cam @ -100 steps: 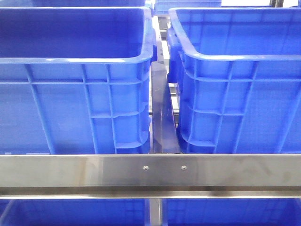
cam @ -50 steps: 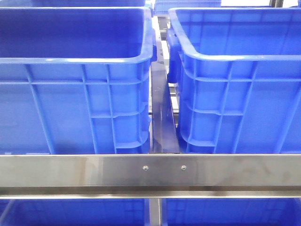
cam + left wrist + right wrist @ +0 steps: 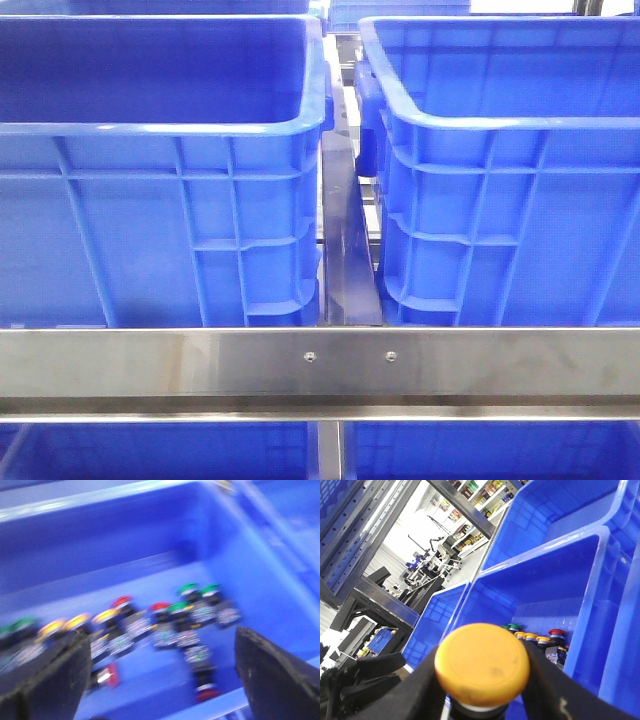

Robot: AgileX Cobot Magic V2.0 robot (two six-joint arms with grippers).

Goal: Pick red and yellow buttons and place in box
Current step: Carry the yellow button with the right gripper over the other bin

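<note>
- Two bright-blue crates stand side by side before us on the front camera: the left crate (image 3: pixel 160 200) and the right crate (image 3: pixel 510 210), parted by a narrow gap with a dark divider panel (image 3: pixel 345 240) between them.
- A steel rail (image 3: pixel 320 365) with two small screws runs across in front of both crates; neither of our arms shows in this view.
- Our right gripper (image 3: pixel 482 690) is clenched on a yellow button (image 3: pixel 482 662), its broad round cap facing the wrist camera, its dark fingers (image 3: pixel 427 680) pressed to either side.
- Behind that held button, a blue crate (image 3: pixel 590 605) holds a small cluster of buttons (image 3: pixel 540 637) with green, yellow and red caps in its corner.
- Our left gripper (image 3: pixel 162 675) hangs released, jaws spread wide, over the floor of a blue crate (image 3: pixel 125 535); the picture is blurred.
- Below it lies a scatter of loose buttons (image 3: pixel 150 622): red caps (image 3: pixel 121 601), yellow caps (image 3: pixel 75 621) and green caps (image 3: pixel 189 588), most lying on their sides, none touched by the fingers.
- We cannot tell from the wrist views which of the two front crates each arm is at.
</note>
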